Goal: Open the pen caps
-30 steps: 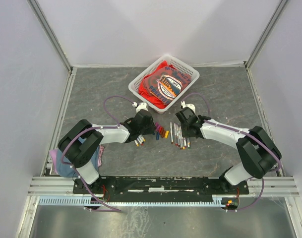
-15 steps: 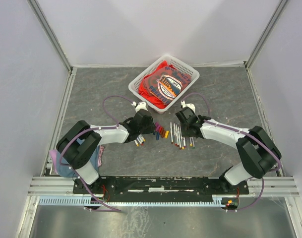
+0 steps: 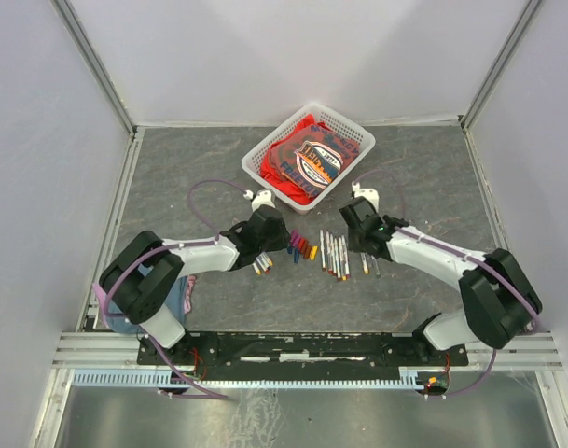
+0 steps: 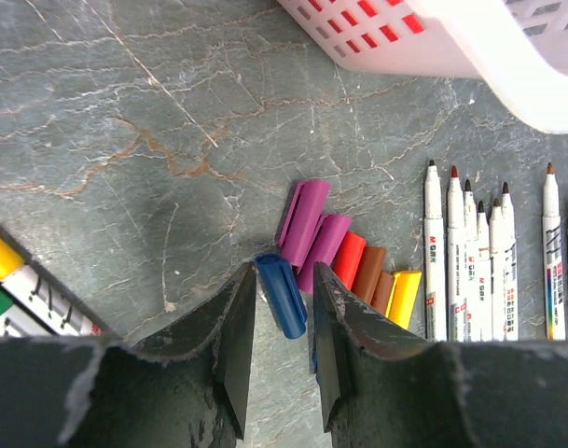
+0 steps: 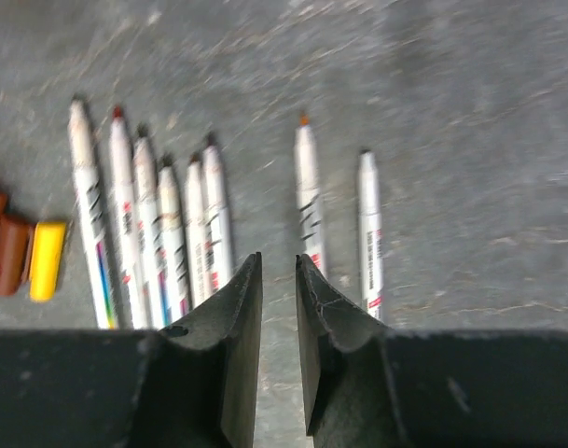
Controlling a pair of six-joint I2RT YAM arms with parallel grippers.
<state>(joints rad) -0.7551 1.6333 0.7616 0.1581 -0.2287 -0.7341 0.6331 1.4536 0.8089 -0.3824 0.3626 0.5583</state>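
Observation:
The pen caps point(image 4: 358, 266) lie in a row on the table: two purple, red, brown, yellow, and a blue cap point(image 4: 284, 294) in front. They also show in the top view point(image 3: 301, 247). My left gripper point(image 4: 284, 280) is open, its jaws on either side of the blue cap, which lies loose on the table; it also shows in the top view point(image 3: 284, 237). My right gripper point(image 5: 279, 266) is narrowly open and empty, low over bare table between a row of uncapped white pens point(image 5: 162, 219) and two separate pens point(image 5: 339, 210); it also shows in the top view point(image 3: 356, 243).
A white basket point(image 3: 249, 159) with red cloth stands behind the pens, and its corner shows in the left wrist view point(image 4: 507, 65). Capped pens with yellow and green caps point(image 4: 4, 280) lie left of my left gripper. A cloth point(image 3: 186, 297) lies by the left arm's base.
My right arm has moved to the right, off the row of pens. Two pens now lie apart to the right of that row. The left arm has hardly moved.

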